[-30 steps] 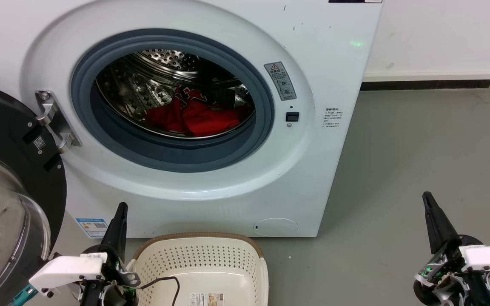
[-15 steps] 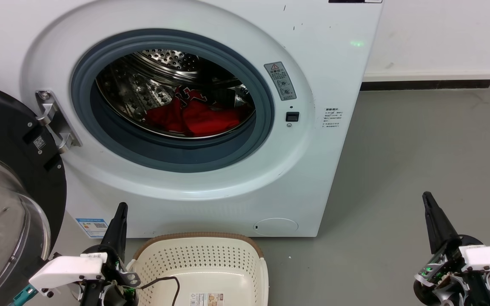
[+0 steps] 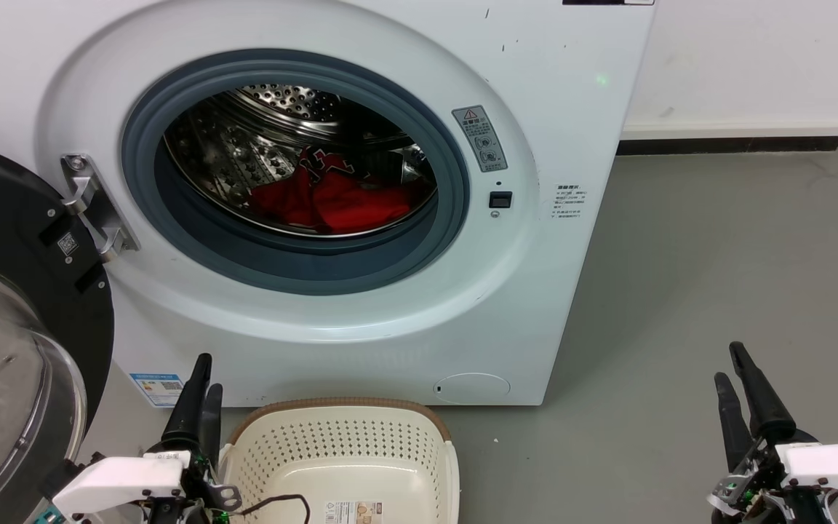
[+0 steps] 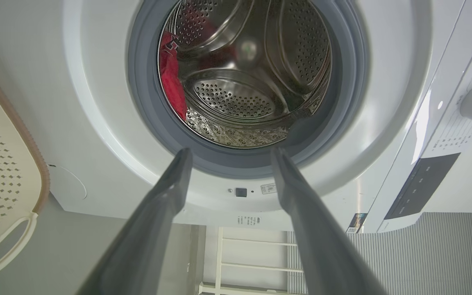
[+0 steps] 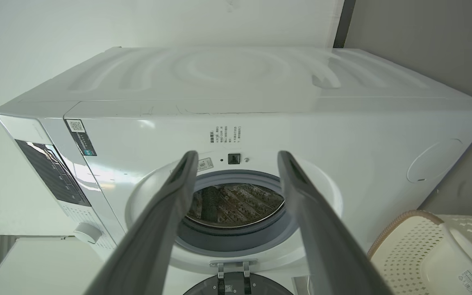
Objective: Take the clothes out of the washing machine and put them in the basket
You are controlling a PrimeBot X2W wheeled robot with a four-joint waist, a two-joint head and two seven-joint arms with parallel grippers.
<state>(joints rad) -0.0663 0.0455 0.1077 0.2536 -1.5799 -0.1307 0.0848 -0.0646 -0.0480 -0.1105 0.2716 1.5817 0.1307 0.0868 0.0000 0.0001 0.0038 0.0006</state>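
The red clothes (image 3: 332, 200) lie low in the drum of the washing machine (image 3: 572, 109), and the basket (image 3: 339, 402) stands on the floor just in front. The left end effector (image 3: 209, 372) and right end effector (image 3: 727, 362) hover low, fingers parted, holding nothing. On the reach in, a finger may snag the grey gasket (image 3: 455, 218), and a shallow pinch may leave a garment behind.

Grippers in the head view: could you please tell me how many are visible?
2. The left gripper is at the lower left, beside the basket; the right gripper is at the lower right, over the grey floor. Both are open. None looks hidden.
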